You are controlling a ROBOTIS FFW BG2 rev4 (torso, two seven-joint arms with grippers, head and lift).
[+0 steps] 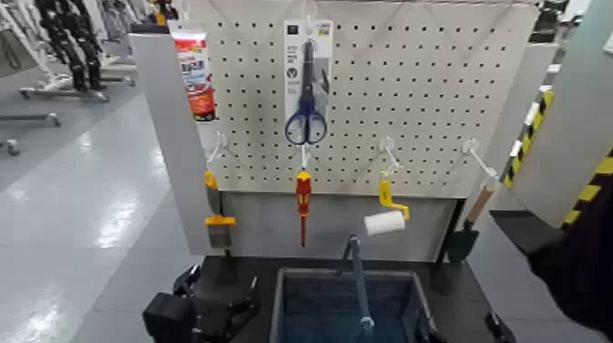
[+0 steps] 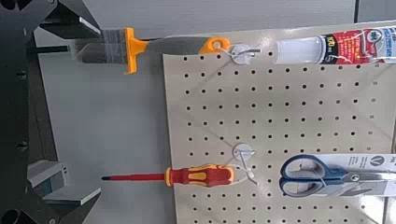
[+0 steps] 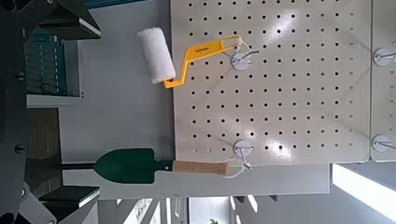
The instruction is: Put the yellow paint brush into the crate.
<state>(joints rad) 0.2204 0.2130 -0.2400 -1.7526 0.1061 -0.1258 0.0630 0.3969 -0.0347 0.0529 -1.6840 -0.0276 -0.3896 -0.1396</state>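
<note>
The yellow paint brush (image 1: pixel 217 214) hangs from a hook at the pegboard's (image 1: pixel 410 91) lower left. The crate (image 1: pixel 349 306) sits below on the worktop. Left hand (image 1: pixel 214 310) low beside the crate, fingers spread. Right hand's (image 3: pixel 37 112) fingers spread.

Roller (image 3: pixel 157 54), green trowel (image 3: pixel 131 166) hang on pegboard (image 3: pixel 280 93)

Even bright overhead light. Glare patches on floor (image 1: pixel 119 219); head view soft. Pegboard (image 3: pixel 271 84) beyond right gripper carries bright sunlit specks.
</note>
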